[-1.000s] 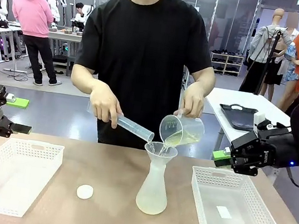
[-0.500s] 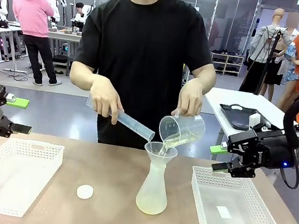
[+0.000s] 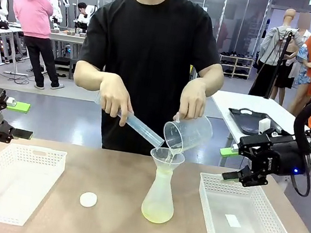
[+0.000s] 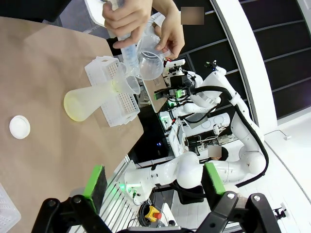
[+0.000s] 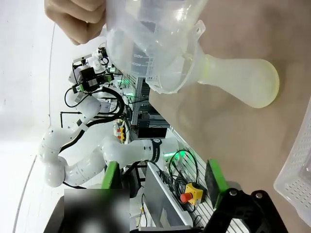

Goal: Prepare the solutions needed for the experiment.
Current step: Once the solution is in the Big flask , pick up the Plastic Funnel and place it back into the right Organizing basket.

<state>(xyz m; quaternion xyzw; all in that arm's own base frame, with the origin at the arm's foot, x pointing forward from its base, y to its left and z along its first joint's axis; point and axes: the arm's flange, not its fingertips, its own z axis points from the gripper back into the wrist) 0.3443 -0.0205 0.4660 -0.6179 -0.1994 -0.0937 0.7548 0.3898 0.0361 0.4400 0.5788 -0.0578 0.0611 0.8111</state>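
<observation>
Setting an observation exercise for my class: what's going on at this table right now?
A person across the table tips a clear beaker with one hand and a measuring cylinder with the other hand, both at the flared mouth of a translucent flask. A shallow layer of yellowish solution lies in the flask's bottom. The left gripper and right gripper are off to the sides, open, holding nothing. A white cap lies on the table beside the flask.

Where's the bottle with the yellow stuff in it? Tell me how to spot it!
Find the brown table, then look between its two white baskets. A cloudy, pear-shaped flask stands there, under the beaker the person is tipping. Nothing else standing on the table has yellow-green liquid pooled at the bottom.
</observation>
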